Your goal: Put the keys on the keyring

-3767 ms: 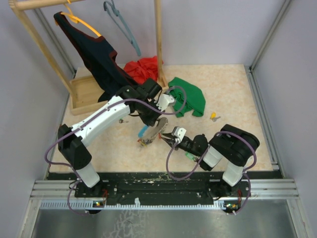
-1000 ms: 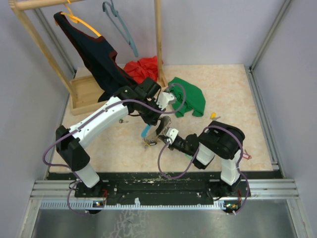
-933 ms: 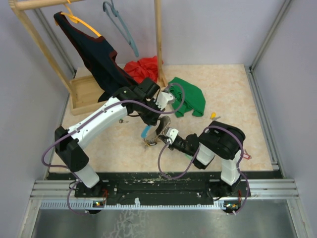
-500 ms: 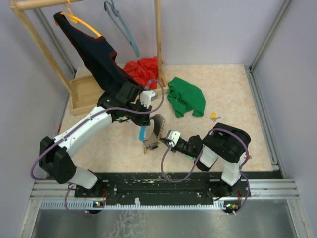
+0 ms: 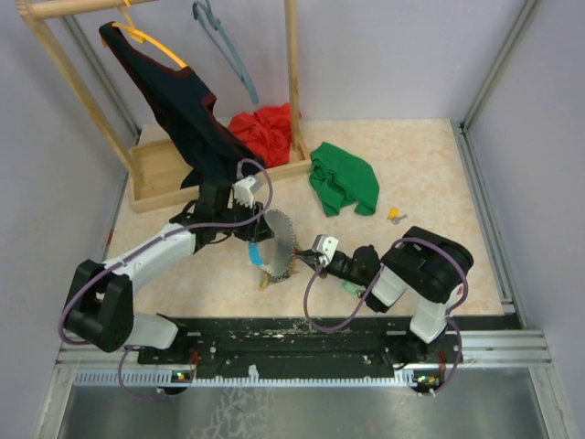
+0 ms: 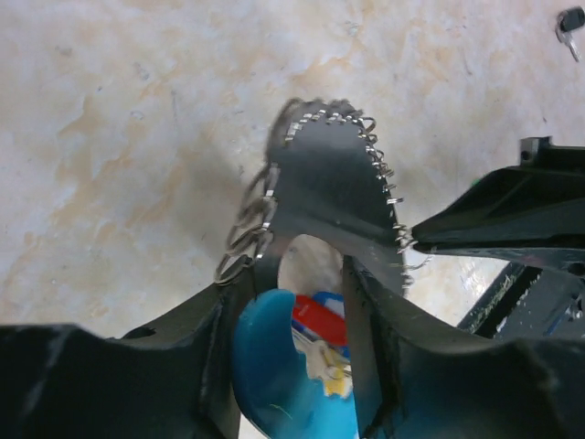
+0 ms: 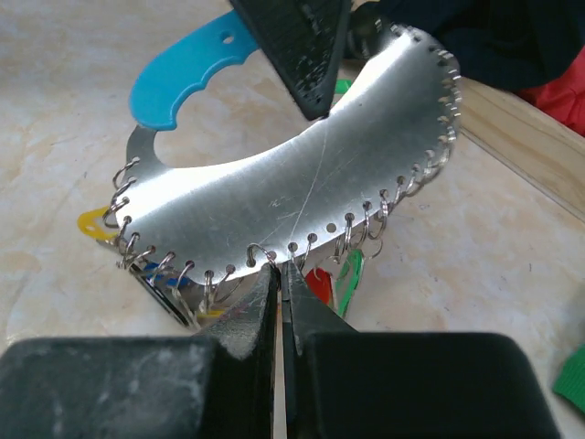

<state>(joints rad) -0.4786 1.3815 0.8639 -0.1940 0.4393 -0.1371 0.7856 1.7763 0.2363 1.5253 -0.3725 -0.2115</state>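
Observation:
The keyring [image 5: 277,240] is a curved silver plate edged with several small wire rings, held up above the table. It has a light-blue handle [image 5: 253,255]. My left gripper [image 5: 260,235] is open around that handle [image 6: 274,366]. In the right wrist view the plate [image 7: 302,192] faces me. My right gripper [image 7: 280,269] is shut at its lower edge, pinching a small ring. Red [image 7: 320,280], green [image 7: 350,274] and yellow [image 7: 91,222] tags hang below. A loose yellow-tagged key [image 5: 394,216] lies far right. A green-tagged key [image 5: 350,289] lies under my right arm.
A wooden clothes rack [image 5: 294,82] with a dark garment [image 5: 178,110] stands at the back left. Red cloth [image 5: 265,123] and green cloth [image 5: 345,181] lie behind the keyring. A small key [image 6: 567,26] shows on the table in the left wrist view.
My left arm has swung left and lowered, with its gripper now open around the blue handle. The keyring has shifted slightly left and is more upright. My right gripper stays at its edge.

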